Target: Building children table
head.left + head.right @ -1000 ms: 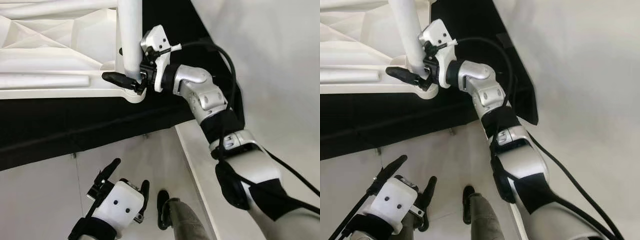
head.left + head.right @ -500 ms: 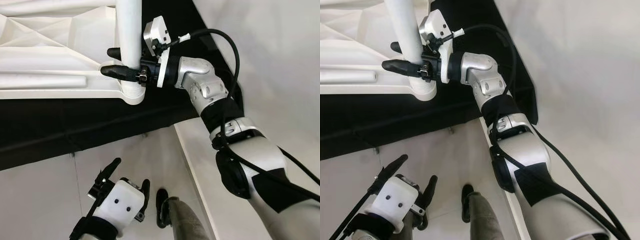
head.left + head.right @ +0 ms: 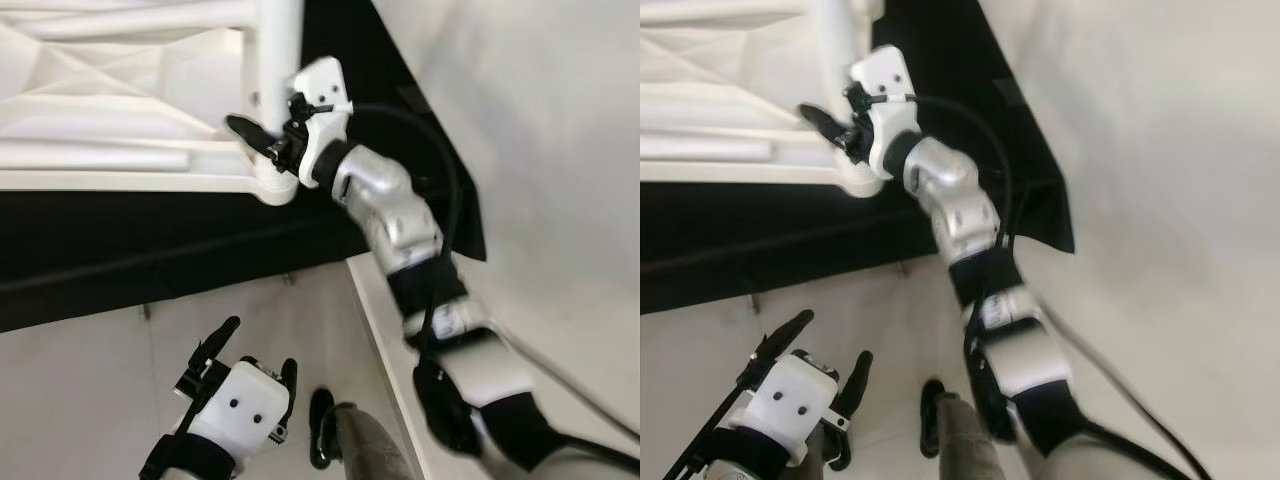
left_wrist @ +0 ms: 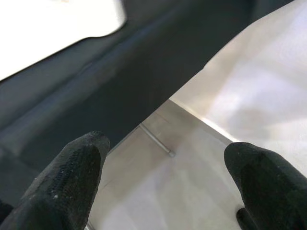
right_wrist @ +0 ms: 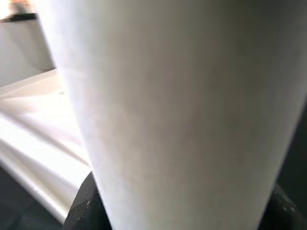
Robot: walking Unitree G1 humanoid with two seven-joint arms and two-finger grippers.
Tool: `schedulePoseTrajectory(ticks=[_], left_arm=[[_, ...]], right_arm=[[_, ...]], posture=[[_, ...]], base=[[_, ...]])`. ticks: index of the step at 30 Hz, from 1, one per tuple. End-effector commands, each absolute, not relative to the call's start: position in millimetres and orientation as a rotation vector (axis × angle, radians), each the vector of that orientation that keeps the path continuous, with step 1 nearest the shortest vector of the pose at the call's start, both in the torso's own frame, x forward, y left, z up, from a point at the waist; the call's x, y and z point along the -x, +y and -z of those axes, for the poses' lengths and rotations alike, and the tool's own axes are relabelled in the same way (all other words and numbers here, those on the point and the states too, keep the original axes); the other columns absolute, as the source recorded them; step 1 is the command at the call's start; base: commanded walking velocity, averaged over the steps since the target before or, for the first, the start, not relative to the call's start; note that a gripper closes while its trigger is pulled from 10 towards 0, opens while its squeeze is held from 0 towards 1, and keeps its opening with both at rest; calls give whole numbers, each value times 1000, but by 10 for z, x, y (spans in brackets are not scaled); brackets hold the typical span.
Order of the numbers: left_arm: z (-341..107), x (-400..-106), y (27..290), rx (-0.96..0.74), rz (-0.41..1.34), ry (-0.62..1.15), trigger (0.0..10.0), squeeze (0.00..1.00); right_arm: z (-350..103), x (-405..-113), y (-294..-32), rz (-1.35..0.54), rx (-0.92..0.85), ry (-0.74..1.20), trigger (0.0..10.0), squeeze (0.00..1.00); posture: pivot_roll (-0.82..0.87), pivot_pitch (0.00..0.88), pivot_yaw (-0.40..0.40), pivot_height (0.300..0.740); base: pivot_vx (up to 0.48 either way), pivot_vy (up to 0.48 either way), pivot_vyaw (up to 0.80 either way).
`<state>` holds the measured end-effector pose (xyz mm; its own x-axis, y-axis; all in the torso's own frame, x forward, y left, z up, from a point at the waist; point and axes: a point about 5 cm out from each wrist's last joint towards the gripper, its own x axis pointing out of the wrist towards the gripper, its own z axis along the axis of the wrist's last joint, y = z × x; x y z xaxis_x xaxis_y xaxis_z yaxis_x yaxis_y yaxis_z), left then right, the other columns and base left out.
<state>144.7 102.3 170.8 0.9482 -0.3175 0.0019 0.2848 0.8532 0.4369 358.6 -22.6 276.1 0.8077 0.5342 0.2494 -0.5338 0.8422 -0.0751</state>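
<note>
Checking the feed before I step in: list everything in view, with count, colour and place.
Tabletop: one, white, upside down on the black mat, far left.
Table legs: white, one upright at the tabletop's near corner, others lying on the tabletop.
Mat: one, black, under the tabletop.
Floor: pale, near side.
Right gripper: black fingers either side of the leg's base.
Left gripper: black fingers open, high over the floor.
</note>
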Motion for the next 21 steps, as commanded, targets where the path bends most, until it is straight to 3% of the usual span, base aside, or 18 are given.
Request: schedulePoseTrajectory(ticks=[1,7,8,9,12,13,18,21], left_arm=[[-1663,-1434,1022,-451,326,-53,10000,0],[-1649,-1451,1027,-458,324,-53,10000,0],[-1646,-1451,1028,-460,322,-52,10000,0],[-1643,-1451,1029,-461,321,-51,10000,0],[-1641,-1454,1034,-462,320,-50,10000,0],[-1641,-1454,1035,-462,320,-50,10000,0],[-1639,-1456,1036,-462,321,-50,10000,0],[-1635,-1460,1033,-461,321,-50,10000,0]], right_arm=[[-2039,-3516,-280,-418,-27,79,0,0],[-2167,-3514,-13,-405,-89,58,0,0],[-2168,-3499,31,-430,-87,71,2314,0],[-2167,-3486,59,-448,-84,81,10000,0],[-2208,-3432,112,-496,-94,70,10000,0],[-2251,-3406,108,-497,-114,51,10000,1000],[-2374,-3376,101,-547,-151,-3,10000,1000],[-2651,-3330,121,-864,-235,-122,10000,1000]], posture=[[-11,372,-136,740],[-9,366,-137,740],[-1,361,-135,740],[-1,361,-135,740],[0,361,-131,740],[-2,362,-131,740],[-5,358,-132,740],[-6,355,-128,740]], base=[[0,0,0],[0,0,0],[0,0,0],[0,0,0],[0,0,0],[0,0,0],[0,0,0],[0,0,0]])
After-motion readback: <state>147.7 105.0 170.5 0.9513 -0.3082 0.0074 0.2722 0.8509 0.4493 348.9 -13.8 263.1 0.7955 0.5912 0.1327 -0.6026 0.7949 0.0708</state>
